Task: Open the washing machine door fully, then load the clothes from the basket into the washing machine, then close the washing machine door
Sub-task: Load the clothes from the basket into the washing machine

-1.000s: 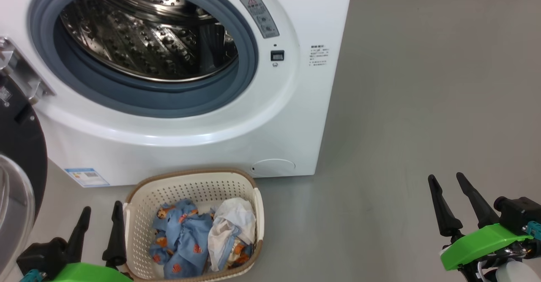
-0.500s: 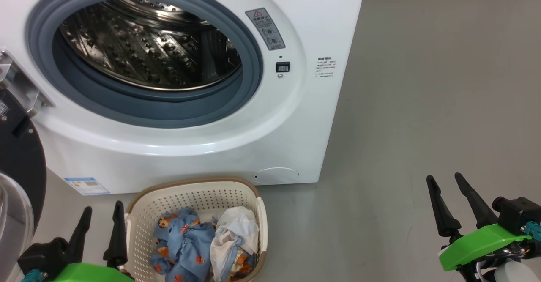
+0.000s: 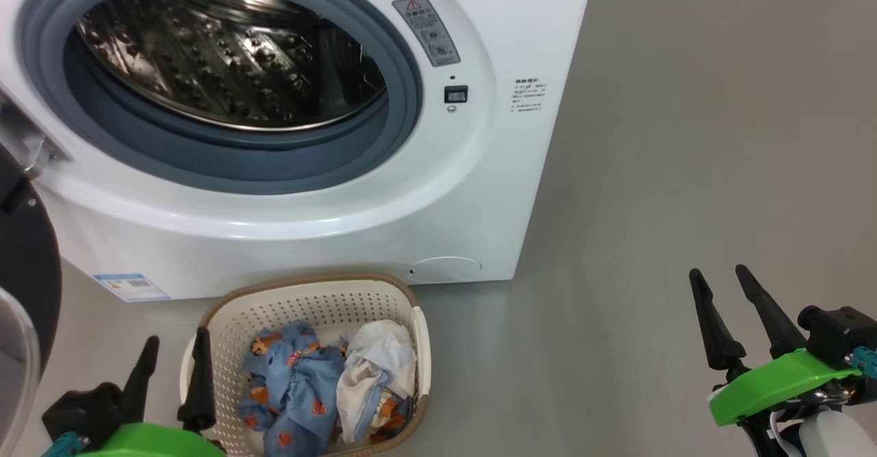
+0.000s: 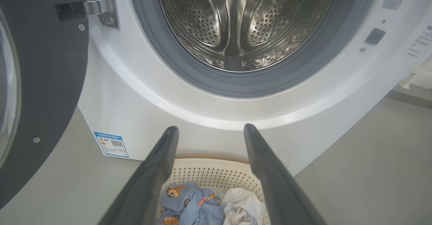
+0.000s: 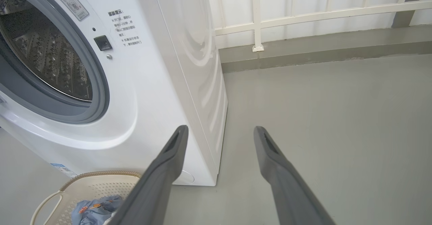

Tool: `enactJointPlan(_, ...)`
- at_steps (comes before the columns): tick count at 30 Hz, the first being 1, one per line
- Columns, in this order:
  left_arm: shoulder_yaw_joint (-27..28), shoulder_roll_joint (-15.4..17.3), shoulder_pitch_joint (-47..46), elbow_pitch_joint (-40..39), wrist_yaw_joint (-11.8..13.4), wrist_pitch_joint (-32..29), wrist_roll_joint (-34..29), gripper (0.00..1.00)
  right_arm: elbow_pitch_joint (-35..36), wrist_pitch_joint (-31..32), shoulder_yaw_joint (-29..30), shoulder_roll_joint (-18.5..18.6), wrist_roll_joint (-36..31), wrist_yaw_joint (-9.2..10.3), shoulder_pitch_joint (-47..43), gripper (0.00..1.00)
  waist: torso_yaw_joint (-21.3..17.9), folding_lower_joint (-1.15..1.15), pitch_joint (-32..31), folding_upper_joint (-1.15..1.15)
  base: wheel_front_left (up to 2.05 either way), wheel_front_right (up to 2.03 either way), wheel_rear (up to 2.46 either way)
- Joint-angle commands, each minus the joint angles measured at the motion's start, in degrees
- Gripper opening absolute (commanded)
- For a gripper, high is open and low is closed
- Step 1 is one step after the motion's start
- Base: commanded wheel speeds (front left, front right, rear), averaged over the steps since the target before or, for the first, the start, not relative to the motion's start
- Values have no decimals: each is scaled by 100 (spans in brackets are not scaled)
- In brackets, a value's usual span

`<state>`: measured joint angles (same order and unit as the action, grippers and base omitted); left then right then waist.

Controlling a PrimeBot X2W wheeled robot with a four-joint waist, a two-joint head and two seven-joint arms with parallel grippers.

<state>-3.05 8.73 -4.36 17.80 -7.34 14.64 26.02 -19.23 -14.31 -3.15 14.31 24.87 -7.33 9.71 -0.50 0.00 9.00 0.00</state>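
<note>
On the washing machine (image 3: 445,190) are seen a grey red-triangle warning sticker (image 3: 425,30) and Chinese print (image 3: 528,94) to its right; a blue QR-code label (image 3: 130,286) low left; no wording is legible.

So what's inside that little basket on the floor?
The basket holds crumpled light blue clothes with orange prints and a white cloth beside them. Anything lying beneath that pile, and the basket's bottom, is covered.

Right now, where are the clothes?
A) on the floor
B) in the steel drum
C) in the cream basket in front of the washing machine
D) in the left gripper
C: the clothes lie in the cream basket, the steel drum holds nothing, and the left gripper is open with nothing in it.
</note>
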Motion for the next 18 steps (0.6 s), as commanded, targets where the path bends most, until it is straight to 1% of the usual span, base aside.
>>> enactJointPlan(1, 169, 98, -254, -65, -14, 36, -2, 100, 142, -69, -113, 32, -13, -16, 127, 100, -18, 0, 73, 0, 0, 0, 0)
enactJointPlan(10, 42, 29, -416, 270, -14, 36, 65, 100, 199, -69, -104, -27, -37, -16, 289, 100, -61, 0, 411, 0, 0, 0, 0)
enactJointPlan(18, -122, 38, -651, 721, -14, 36, 164, 100, 238, -69, -96, -58, -51, -16, 440, 100, -104, 0, 686, 0, 0, 0, 0)
